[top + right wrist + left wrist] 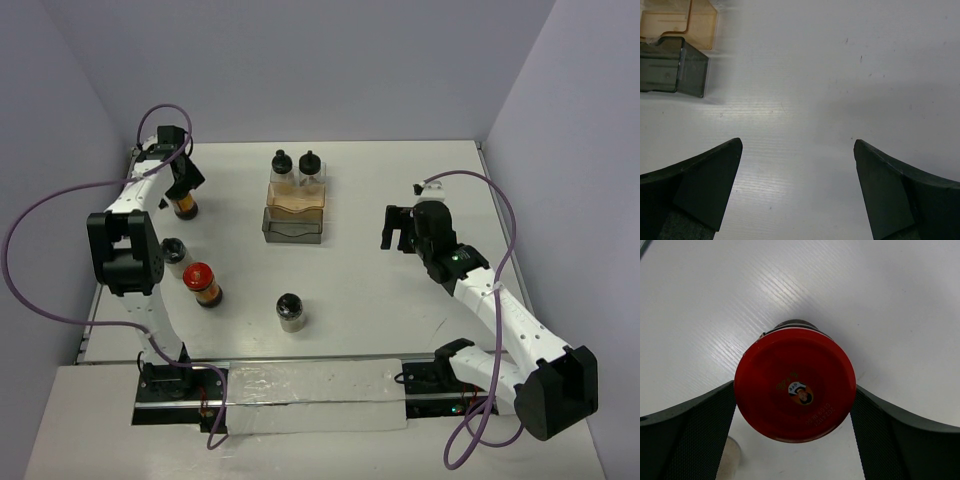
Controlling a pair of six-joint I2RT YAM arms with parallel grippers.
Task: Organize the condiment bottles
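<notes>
A red-capped bottle point(795, 385) with dark orange contents stands at the far left point(183, 208). My left gripper point(184, 182) is over it, jaws wide apart on either side of the cap point(795, 390), which reaches both fingers. A second red-capped bottle point(202, 283) stands nearer. One black-capped bottle point(173, 251) is beside the left arm and another point(290, 311) stands in the middle front. Two black-capped bottles point(282, 168) point(311, 168) stand in the tray's far end. My right gripper point(397, 228) point(798, 150) is open and empty over bare table.
The clear plastic tray point(293, 224) lies at the table's centre back, with an amber section and a dark near section; its corner shows in the right wrist view point(675, 65). Walls close in the table on the left, back and right. Cables loop beside both arms.
</notes>
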